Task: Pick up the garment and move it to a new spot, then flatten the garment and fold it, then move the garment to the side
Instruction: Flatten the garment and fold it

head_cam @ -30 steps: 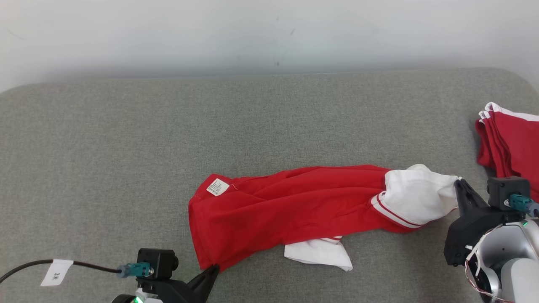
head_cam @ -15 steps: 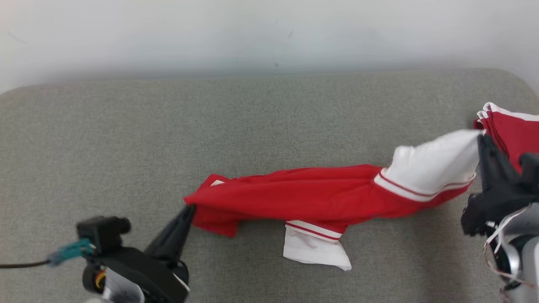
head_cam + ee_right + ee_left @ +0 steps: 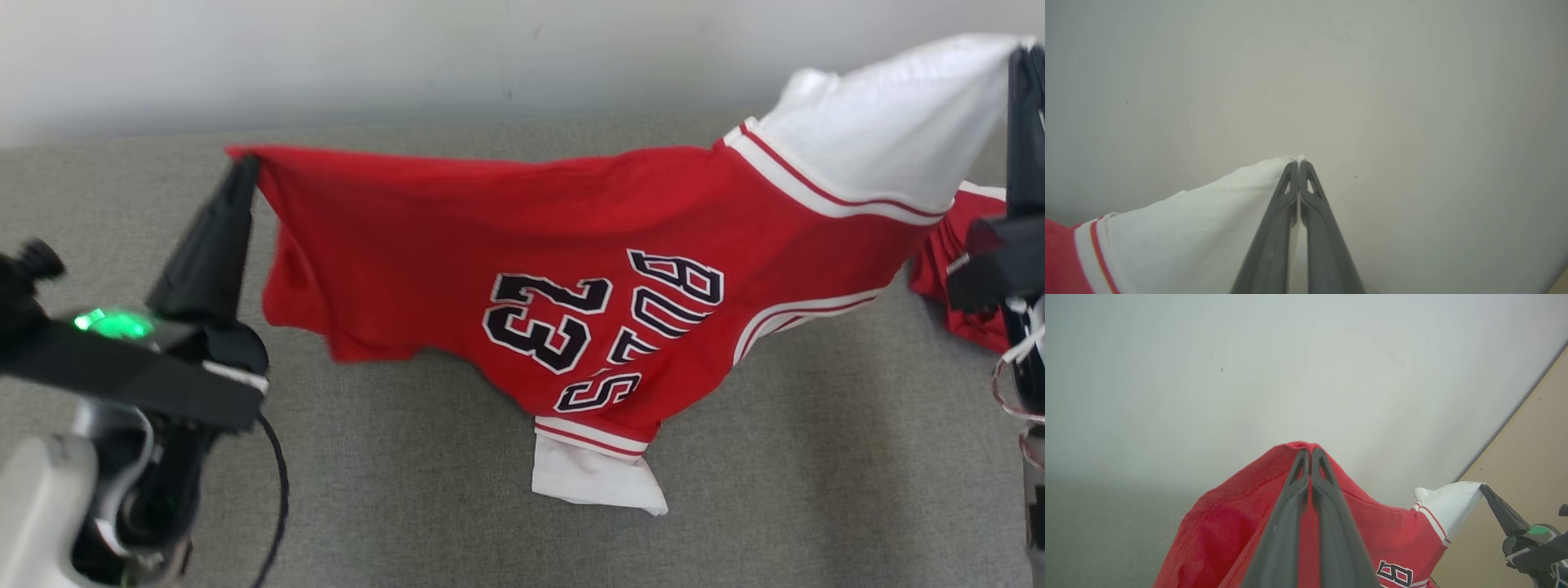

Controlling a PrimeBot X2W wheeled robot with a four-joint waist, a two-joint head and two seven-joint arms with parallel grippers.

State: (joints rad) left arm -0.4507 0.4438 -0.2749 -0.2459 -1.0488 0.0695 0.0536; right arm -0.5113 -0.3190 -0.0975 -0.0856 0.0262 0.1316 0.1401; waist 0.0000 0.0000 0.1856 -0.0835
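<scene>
Left tool (image 3: 243, 167) at nine o'clock and right tool (image 3: 1022, 57) at two grip the red-and-white basketball jersey (image 3: 506, 220); hold it taut, lifting its white sleeve (image 3: 592, 482) clear.

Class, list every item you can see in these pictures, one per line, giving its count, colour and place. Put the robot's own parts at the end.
jersey: one, red with white sleeves and black lettering, held up above the padded surface between the two hands
pile of garments: one, red with white trim, on the surface at the far right, partly behind the jersey
padded surface: one, grey, under everything
wall: one, white, behind the surface
cable: one, black, lower left beside the left arm
left hand: one, dark, shut on the jersey's red corner, upper left
right hand: one, dark, shut on the jersey's white sleeve, upper right
</scene>
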